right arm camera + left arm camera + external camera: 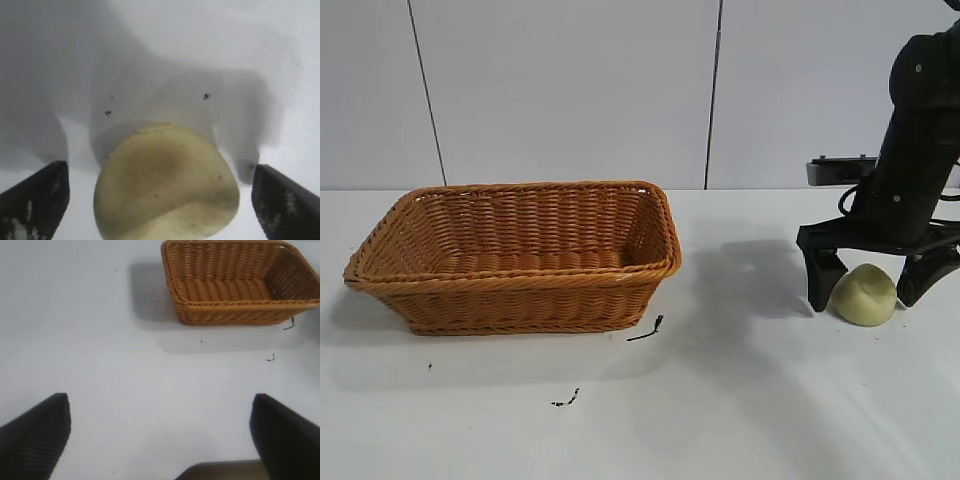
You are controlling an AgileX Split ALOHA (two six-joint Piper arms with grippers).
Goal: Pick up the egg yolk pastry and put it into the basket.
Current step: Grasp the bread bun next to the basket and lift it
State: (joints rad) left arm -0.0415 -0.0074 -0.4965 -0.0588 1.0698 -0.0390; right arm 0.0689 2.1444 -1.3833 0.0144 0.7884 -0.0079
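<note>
- Right now the right hand (pixel 878 283) is down at the counter (pixel 740 400), pointing straight down, on the right side of the exterior view.
- Its two black fingers (pixel 821 277) straddle the egg yolk pastry (pixel 865 294), one on each side.
- Exterior view: the left finger looks to be right against the pastry's edge, the right finger just beside it. Contact can't be confirmed.
- Right wrist view: the pastry (pixel 167 185) sits centred between the fingertips (pixel 37 197), with bare counter showing on both sides. So the jaws are apart and not clamped on it.
- Pastry is pale yellow, rounded, matte, and rests on the white counter. Not lifted.
- Basket (pixel 515 255) is orange-brown wicker, rectangular, with flared sides and a braided rim. It stands upright on the left half of the counter, well apart from the pastry.
- Basket interior shows only weave in the exterior view.
- Small black scrap (pixel 647 330) lies on the counter just off the basket's near right corner; another black speck (pixel 566 399) lies nearer the camera.
- Left hand (pixel 160 440) is seen only in its own wrist view: both fingertips spread wide over bare counter, nothing between them, with the basket (pixel 240 282) farther off.
</note>
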